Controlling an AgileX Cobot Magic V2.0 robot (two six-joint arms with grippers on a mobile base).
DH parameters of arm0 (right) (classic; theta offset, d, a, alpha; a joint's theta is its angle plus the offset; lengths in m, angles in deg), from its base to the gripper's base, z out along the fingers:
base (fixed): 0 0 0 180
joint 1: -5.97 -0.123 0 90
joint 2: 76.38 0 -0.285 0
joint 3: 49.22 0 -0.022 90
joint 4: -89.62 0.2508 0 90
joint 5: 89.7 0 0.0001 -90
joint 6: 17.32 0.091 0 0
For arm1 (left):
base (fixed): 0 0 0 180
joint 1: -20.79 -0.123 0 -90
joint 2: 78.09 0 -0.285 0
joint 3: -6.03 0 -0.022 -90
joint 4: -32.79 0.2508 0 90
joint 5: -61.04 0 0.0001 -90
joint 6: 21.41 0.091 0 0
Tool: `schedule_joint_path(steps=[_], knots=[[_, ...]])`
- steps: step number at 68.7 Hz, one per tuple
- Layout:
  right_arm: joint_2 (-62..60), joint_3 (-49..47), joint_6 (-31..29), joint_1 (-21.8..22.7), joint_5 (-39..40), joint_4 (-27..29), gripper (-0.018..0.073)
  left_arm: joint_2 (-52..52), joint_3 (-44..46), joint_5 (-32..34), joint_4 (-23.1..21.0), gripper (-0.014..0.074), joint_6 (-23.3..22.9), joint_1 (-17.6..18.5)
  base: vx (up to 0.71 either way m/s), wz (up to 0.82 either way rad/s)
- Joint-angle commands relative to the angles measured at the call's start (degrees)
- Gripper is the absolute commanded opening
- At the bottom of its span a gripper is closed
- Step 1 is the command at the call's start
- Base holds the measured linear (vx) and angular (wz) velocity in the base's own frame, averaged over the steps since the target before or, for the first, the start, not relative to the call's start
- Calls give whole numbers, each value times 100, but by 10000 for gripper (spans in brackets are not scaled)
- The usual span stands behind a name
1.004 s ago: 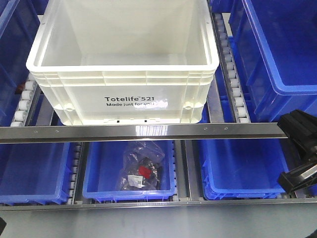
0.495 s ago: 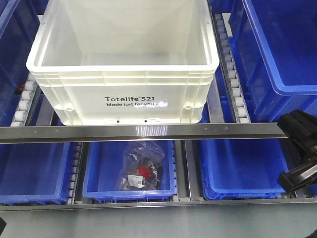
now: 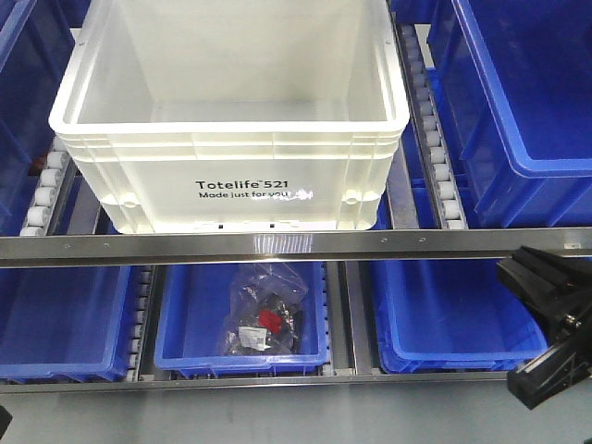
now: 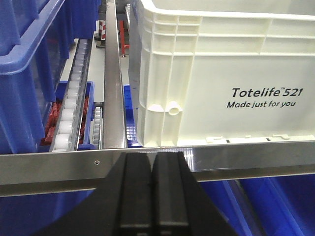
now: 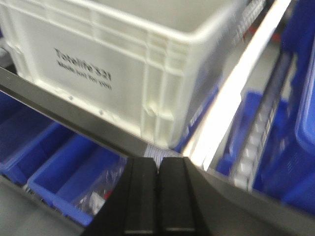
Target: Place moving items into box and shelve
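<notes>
The box [image 3: 231, 157], a big white ribbed crate printed "Totelife 521", stands on the upper shelf behind a steel rail. What shows of its inside is bare white wall; the moving items are out of view. My left gripper [image 4: 153, 160] is shut with nothing in it, just in front of the rail below the box's [image 4: 221, 73] left front corner. The right gripper [image 5: 158, 164] is also shut and empty, near the box's [image 5: 98, 54] right front corner. The right arm [image 3: 548, 282] shows black at the lower right of the front view.
A steel rail [image 3: 277, 245] crosses in front of the box. Roller tracks [image 3: 435, 139] flank it. Large blue bins [image 3: 518, 92] stand on both sides, and smaller ones sit on the lower level, one holding a plastic bag of parts [image 3: 264, 319].
The right arm has dropped lower and shifted a little left in the front view. The box has not moved.
</notes>
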Motion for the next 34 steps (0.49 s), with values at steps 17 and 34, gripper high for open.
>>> schedule_joint_path(steps=[17, 34], knots=[[-63, 75, 6709, 11, 1668, -5781, -15, 99, -103, 446, 2, -27, -11, 17, 0, 0], [-1217, 1869, 6799, 11, 3590, -5132, -15, 99, -103, 446, 2, -27, -11, 17, 0, 0]])
